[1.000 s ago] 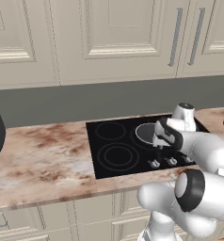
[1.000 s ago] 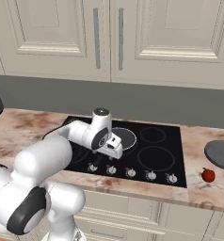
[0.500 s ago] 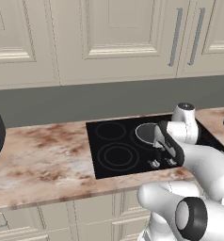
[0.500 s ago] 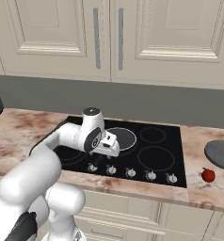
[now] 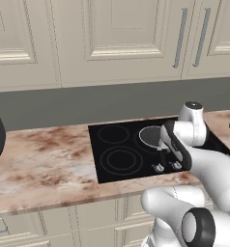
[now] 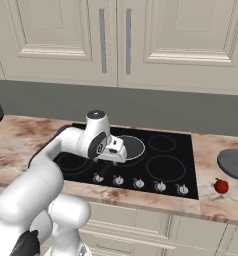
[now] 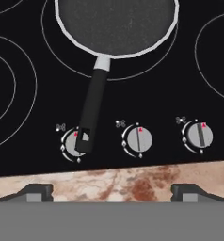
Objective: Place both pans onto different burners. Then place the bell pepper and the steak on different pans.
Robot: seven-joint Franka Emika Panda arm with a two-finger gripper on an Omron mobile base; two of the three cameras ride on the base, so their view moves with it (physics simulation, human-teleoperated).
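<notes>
the shallow dark pan with the pale rim sits on a burner of the glossy black cooktop, its round body inside the thin grey ring, which shows around it on the lower side. its long black handle runs from the rim toward the front edge of the cooktop, and the handle's end lies over the leftmost of three silver knobs in the hand view. the two other knobs stand clear of it in a row along the front strip, just behind the marbled counter.

the gripper hangs above the cooktop's front strip, near the handle's end but not touching it. its two dark finger tips stand far apart at the bottom corners of the hand view, with nothing between them; the claw is wide apart and holds nothing.

in the right base view the white arm reaches over the front left part of the cooktop, with the pan just beyond the hand. the deeper grey pan rests on the counter to the right of the cooktop, off any burner. the red bell pepper sits on the counter just in front of that grey pan, close to the counter's front edge. pale cabinet doors with long metal handles hang above the grey backsplash
</notes>
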